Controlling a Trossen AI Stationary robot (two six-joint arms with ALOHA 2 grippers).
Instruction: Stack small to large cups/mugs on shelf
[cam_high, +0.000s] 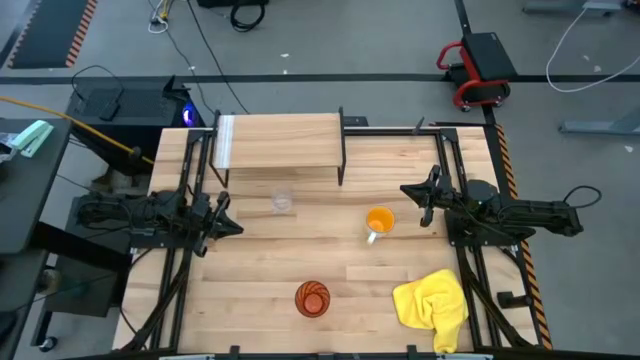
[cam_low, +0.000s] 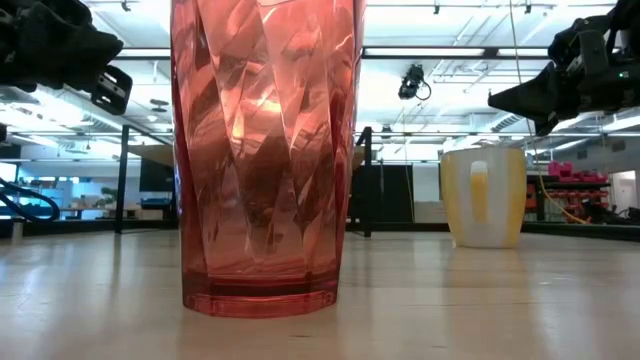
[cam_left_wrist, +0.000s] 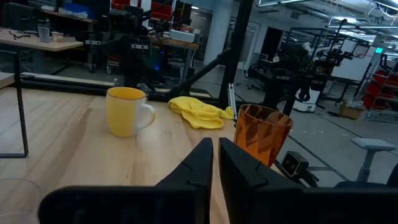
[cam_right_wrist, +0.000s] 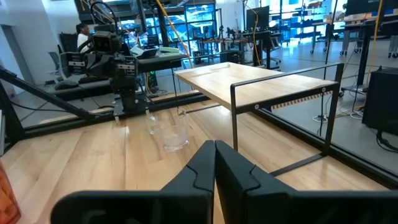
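Nothing is stacked yet: the shelf (cam_high: 280, 140) at the far side of the worktop (cam_high: 250, 280) stands bare. My left jaws (cam_high: 228, 215) and right jaws (cam_high: 415, 195) are both closed on nothing, parked at either edge. The small clear glass (cam_high: 283, 202) sits just before the shelf, the orange mug (cam_high: 380, 222) to its right, the ribbed red tumbler (cam_high: 312, 298) nearest, upright.

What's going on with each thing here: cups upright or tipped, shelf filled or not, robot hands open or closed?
Clear glass: upright on the table, in front of the shelf.
Orange mug: upright on the table.
Ribbed tumbler: upright near the table's front edge.
Shelf: nothing on top.
Yellow cloth: crumpled on the table.
Left gripper: closed, holding nothing.
Right gripper: closed, holding nothing.
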